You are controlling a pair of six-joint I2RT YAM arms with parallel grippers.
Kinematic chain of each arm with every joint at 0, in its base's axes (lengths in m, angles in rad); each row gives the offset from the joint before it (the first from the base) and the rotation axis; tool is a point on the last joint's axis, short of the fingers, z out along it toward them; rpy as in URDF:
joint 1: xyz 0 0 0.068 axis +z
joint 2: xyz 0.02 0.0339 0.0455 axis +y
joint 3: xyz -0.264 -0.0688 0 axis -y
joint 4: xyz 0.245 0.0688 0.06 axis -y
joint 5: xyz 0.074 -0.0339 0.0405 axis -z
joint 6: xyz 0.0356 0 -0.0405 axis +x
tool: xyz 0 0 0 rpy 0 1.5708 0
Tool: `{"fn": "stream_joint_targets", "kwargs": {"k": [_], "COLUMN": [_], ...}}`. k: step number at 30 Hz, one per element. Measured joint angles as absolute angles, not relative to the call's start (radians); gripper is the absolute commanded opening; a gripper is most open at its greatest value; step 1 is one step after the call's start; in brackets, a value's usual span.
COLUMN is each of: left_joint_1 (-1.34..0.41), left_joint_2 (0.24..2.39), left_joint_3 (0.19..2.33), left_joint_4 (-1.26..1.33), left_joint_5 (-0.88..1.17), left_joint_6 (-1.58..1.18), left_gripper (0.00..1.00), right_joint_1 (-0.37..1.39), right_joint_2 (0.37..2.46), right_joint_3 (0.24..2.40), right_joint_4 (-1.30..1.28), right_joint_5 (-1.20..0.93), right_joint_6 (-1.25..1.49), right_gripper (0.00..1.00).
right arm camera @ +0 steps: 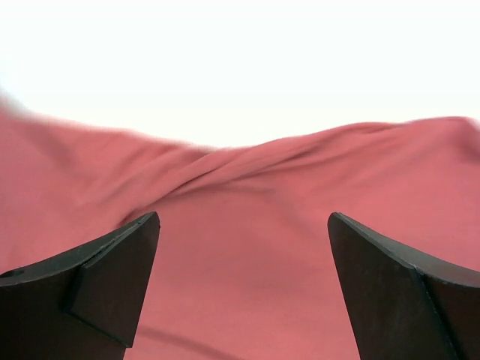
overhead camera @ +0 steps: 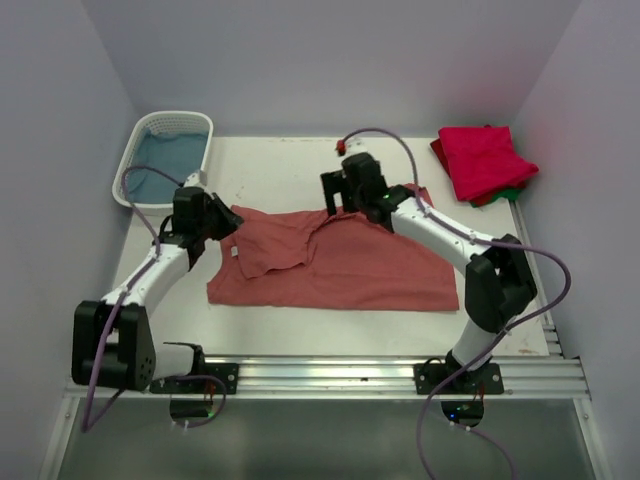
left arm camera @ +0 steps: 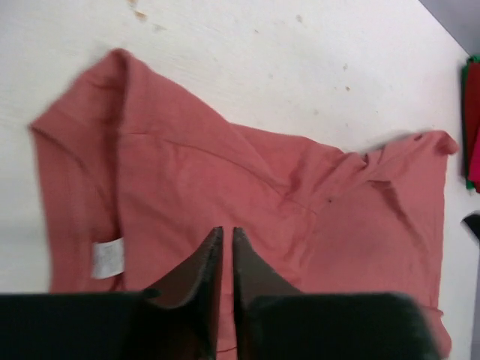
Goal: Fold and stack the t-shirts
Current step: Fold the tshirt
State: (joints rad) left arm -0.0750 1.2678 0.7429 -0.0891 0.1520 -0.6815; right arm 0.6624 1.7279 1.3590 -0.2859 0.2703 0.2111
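Observation:
The large salmon-red t-shirt [overhead camera: 340,265] lies across the middle of the table, partly folded, with its left part doubled over and a white label [left arm camera: 109,259] showing. My left gripper [overhead camera: 228,222] hovers over the shirt's left end. Its jaws [left arm camera: 227,231] stand nearly together with only a thin slit between them and no cloth in it. My right gripper [overhead camera: 335,190] is at the shirt's far edge, open wide [right arm camera: 244,221] well above the cloth [right arm camera: 247,195], holding nothing. A folded crimson-pink t-shirt [overhead camera: 485,160] sits at the back right on a green one [overhead camera: 505,193].
A white lattice basket [overhead camera: 165,125] with blue cloth [overhead camera: 170,160] inside stands at the back left corner. Grey walls close in the table on three sides. A metal rail [overhead camera: 330,375] runs along the near edge by the arm bases.

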Motion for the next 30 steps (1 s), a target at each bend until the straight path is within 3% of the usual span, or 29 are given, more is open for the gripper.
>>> {"fn": "stream_joint_targets", "kwargs": {"k": [7,18,24,30], "left_joint_1": [-0.219,-0.248,-0.248,-0.249], "left_joint_2": [1.566,1.639,1.667,1.67], "left_joint_3": [0.841,0.817,0.82,0.833], "left_joint_4": [0.036,-0.012,-0.068,-0.086], "left_joint_5": [0.236,0.173,0.113,0.096], "left_joint_6": [-0.696,-0.696,-0.696,-0.695], "left_gripper": [0.0,0.0,0.0,0.0], "right_joint_1": [0.369,0.132,0.059,0.068], "right_joint_2": [1.787,2.065,2.157,2.159], "right_joint_3": [1.512,1.768,1.789,1.751], "right_joint_4": [-0.368,-0.48,-0.519,-0.495], "right_joint_5": [0.373,0.301,0.231,0.125], "right_joint_6": [0.255,0.31,0.349,0.364], "right_gripper": [0.99,0.98,0.8,0.72]}}
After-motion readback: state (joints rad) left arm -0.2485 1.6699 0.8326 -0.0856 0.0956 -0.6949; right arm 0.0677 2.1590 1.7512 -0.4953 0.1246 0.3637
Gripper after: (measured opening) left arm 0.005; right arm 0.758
